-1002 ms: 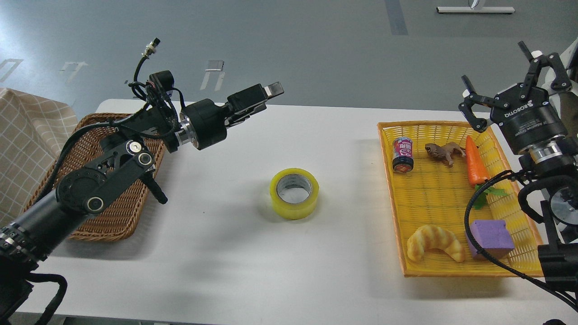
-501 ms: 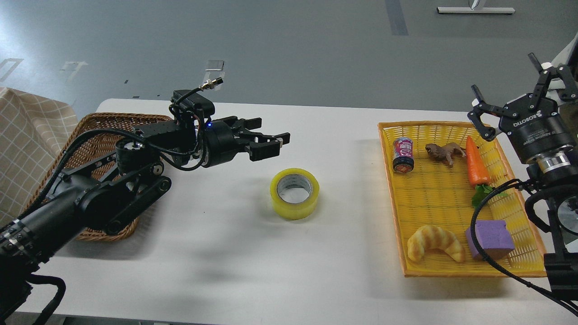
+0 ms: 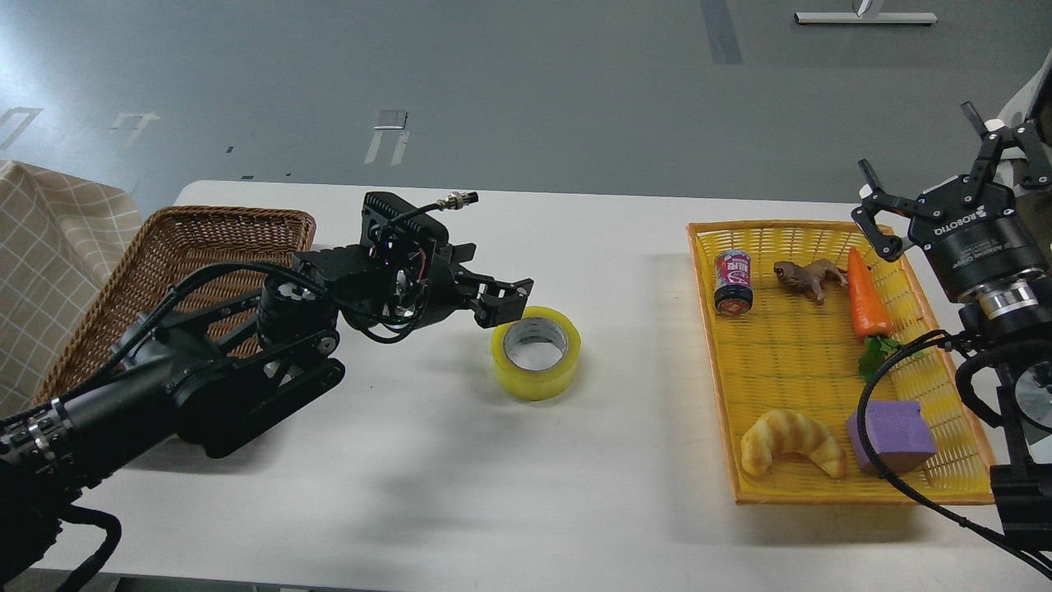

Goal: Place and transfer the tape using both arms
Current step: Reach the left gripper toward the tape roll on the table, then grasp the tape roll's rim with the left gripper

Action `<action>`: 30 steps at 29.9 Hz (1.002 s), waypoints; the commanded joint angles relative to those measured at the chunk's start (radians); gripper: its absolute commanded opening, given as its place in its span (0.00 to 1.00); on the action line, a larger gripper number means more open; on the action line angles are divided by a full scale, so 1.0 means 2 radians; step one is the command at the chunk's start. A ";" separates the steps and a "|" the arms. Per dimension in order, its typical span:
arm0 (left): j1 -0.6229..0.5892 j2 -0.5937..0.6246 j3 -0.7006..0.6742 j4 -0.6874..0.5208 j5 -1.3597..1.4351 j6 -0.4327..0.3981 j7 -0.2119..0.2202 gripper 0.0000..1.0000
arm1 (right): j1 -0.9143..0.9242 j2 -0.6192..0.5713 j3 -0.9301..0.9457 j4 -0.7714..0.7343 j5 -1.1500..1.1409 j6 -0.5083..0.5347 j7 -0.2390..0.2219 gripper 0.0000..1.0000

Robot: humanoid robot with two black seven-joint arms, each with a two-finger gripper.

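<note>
The roll of translucent yellow tape (image 3: 537,352) lies flat on the white table (image 3: 493,477), its grey-white core facing up. My left gripper (image 3: 501,298) hangs low just left of and behind the roll, fingers spread open, its tips at the roll's upper left rim; I cannot tell if they touch it. My right gripper (image 3: 937,185) is raised at the far right above the back corner of the yellow basket (image 3: 723,395). Its fingers are spread open and hold nothing.
A brown wicker basket (image 3: 189,238) stands at the left, partly behind my left arm. The yellow basket holds a small can (image 3: 733,282), a toy animal (image 3: 808,278), a carrot (image 3: 867,296), a croissant (image 3: 791,442) and a purple block (image 3: 894,434). A checked cloth (image 3: 49,247) lies far left.
My left gripper has swung down and to the right, from high above the table to the tape's upper left rim. My right gripper has drawn slightly right and stays open.
</note>
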 commanded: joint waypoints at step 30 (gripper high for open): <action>0.007 -0.076 0.019 0.072 -0.006 -0.017 0.043 0.98 | -0.012 0.000 0.000 0.000 0.000 0.000 0.000 1.00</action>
